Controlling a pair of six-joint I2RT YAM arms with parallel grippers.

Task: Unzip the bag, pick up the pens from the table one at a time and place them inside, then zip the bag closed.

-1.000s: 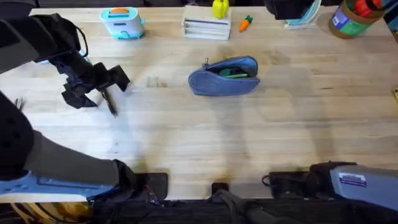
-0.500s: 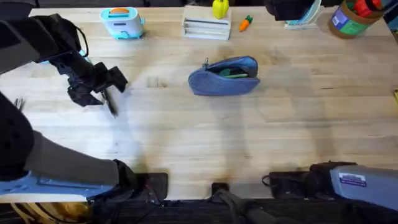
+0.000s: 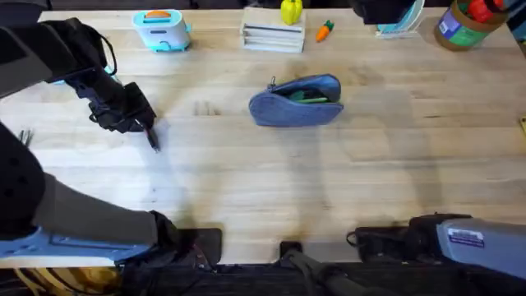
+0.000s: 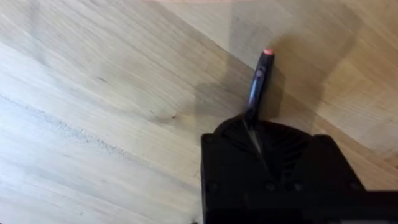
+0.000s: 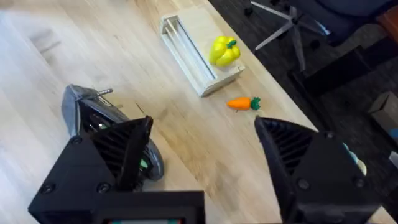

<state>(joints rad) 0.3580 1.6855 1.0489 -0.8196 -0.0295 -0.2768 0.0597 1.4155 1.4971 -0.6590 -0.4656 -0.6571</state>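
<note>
The table (image 3: 271,173) was pale planked wood with plain grain; beyond its far edge the right wrist view caught dark floor and a chair base. Along the far edge stood a blue toy toaster (image 3: 162,30), a white rack (image 3: 272,36) with a yellow toy pepper (image 3: 290,11), a toy carrot (image 3: 325,31) and a tub (image 3: 464,23). The bag (image 3: 297,100) lay mid-table, unzipped, green showing inside. Nothing lay between it and the left gripper (image 3: 136,119), which was at the table's left, clamped on a dark pen (image 3: 153,138). The left wrist view showed the pen's red tip (image 4: 267,52), too small to see overhead. The right gripper (image 5: 205,155) had its fingers wide apart, looking down on the bag.
</note>
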